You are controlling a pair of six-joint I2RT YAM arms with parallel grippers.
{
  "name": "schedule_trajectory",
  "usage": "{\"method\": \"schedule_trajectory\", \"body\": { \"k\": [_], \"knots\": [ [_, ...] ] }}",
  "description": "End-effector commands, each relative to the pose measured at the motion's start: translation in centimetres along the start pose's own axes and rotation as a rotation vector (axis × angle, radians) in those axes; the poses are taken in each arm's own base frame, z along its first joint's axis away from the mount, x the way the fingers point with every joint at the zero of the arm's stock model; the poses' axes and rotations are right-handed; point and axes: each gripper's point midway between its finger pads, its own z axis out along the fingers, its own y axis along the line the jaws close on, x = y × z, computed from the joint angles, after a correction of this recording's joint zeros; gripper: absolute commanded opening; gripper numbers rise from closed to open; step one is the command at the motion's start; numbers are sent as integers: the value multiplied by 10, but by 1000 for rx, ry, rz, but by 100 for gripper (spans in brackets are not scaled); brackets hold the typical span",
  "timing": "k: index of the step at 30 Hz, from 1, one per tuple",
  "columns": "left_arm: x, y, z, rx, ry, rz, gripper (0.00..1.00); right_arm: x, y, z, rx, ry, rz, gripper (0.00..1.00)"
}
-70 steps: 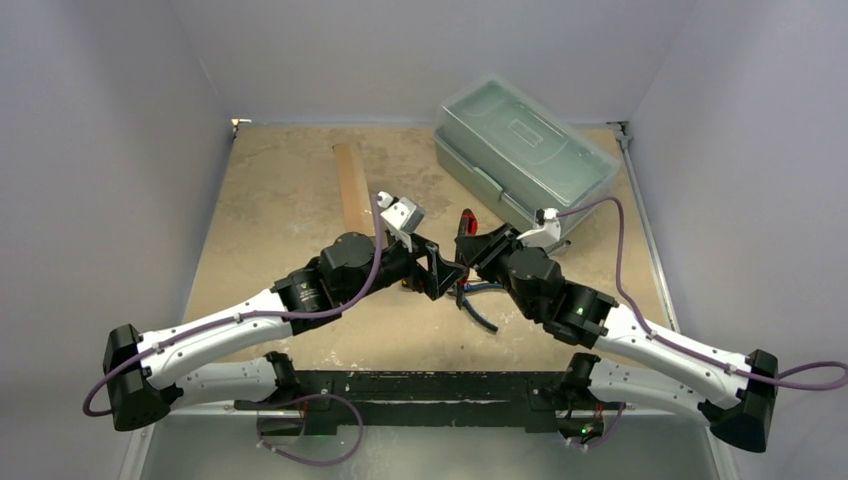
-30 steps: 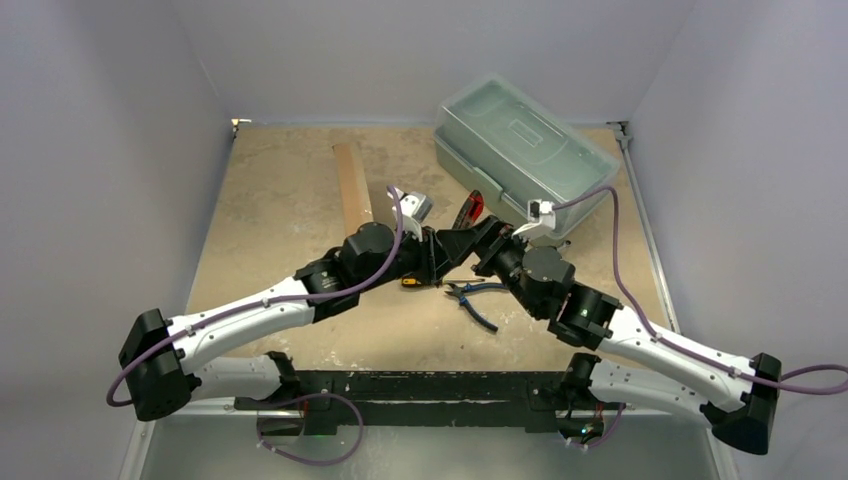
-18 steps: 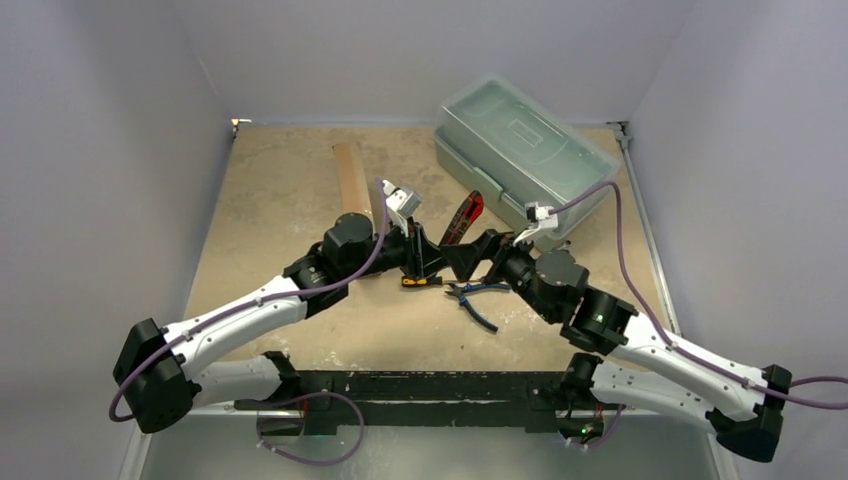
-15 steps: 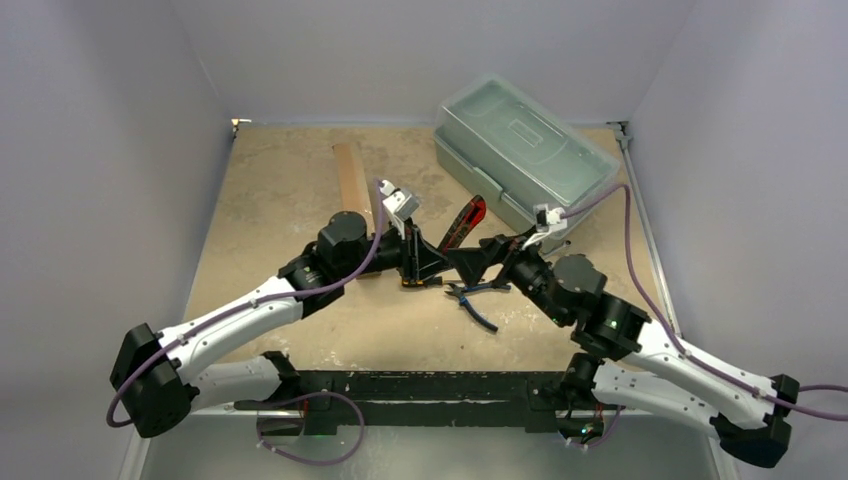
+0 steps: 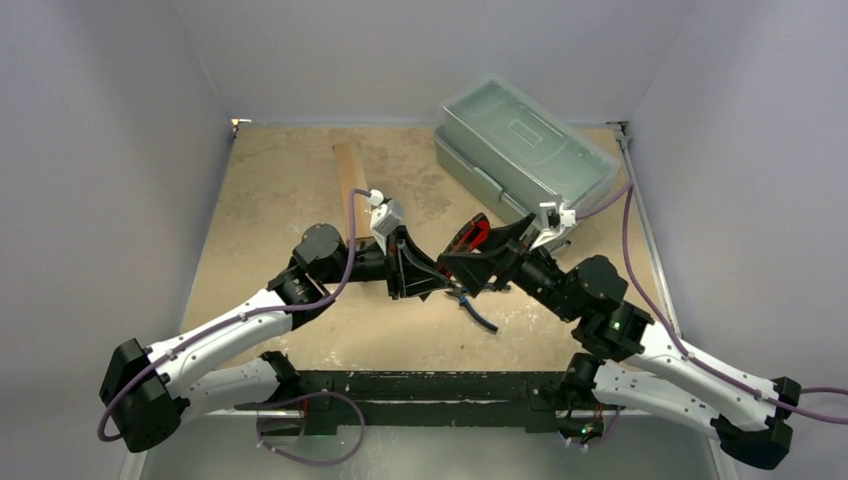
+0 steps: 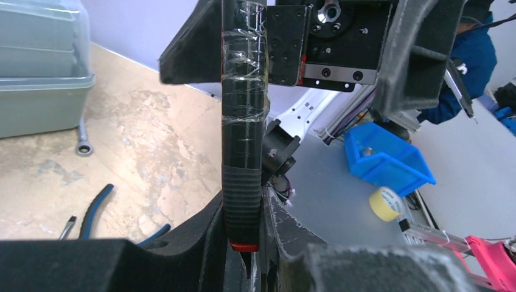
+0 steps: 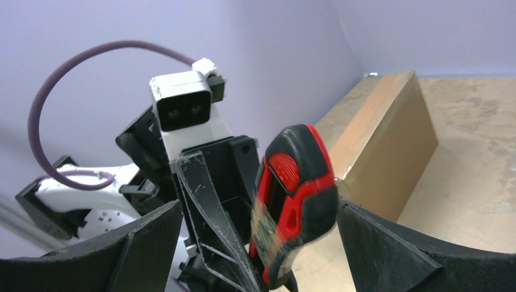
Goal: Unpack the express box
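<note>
Handover | left jaws clenched on red-black tool point(image 7: 295, 188) | right jaws spread (straddling its handle) | express box point(image 5: 350, 185) on counter point(image 5: 270, 200) beyond left arm | risk: left releases early, tool drops.

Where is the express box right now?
In the top view, the express box lies left of centre, beyond the left gripper and left of the plastic toolbox.

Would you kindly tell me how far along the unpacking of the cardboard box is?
Done: the red-handled tool, probably a cutter, is off the table, clamped in the left gripper. In hand: the right gripper stands open around the tool's handle, not gripping it. Left: the cardboard box looks shut and stands apart from both grippers, so opening and emptying it remain.
</note>
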Motion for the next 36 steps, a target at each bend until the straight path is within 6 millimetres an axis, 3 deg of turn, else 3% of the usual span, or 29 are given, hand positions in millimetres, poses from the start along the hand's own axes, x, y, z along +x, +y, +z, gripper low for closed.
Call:
{"method": "schedule_trajectory", "body": {
  "k": [1,10,14,22,24,27,28,33,36],
  "knots": [
    [-14,-21,1,112,-55,25,0,-12,31,4,-143,-20,-4,99],
    [-9,-29,-2,165,-62,2,0,-18,41,-6,-238,-119,67,96],
    [-10,-31,-1,180,-73,-18,0,-20,51,-1,-291,-131,107,80],
    [-10,-34,-3,198,-76,-22,0,-16,53,14,-303,-128,138,66],
    [-10,-34,-4,192,-76,-20,0,-11,53,16,-309,-112,136,51],
    [-7,-31,-4,169,-69,-19,0,-6,46,19,-274,-98,137,1],
    [-7,-28,-4,152,-66,-18,3,-6,42,19,-253,-99,136,0],
    [0,-14,-8,52,-30,-2,45,-3,6,15,-58,-96,79,0],
    [2,-11,-12,21,-18,11,49,-3,-5,9,-4,-92,65,0]
  ]
}}
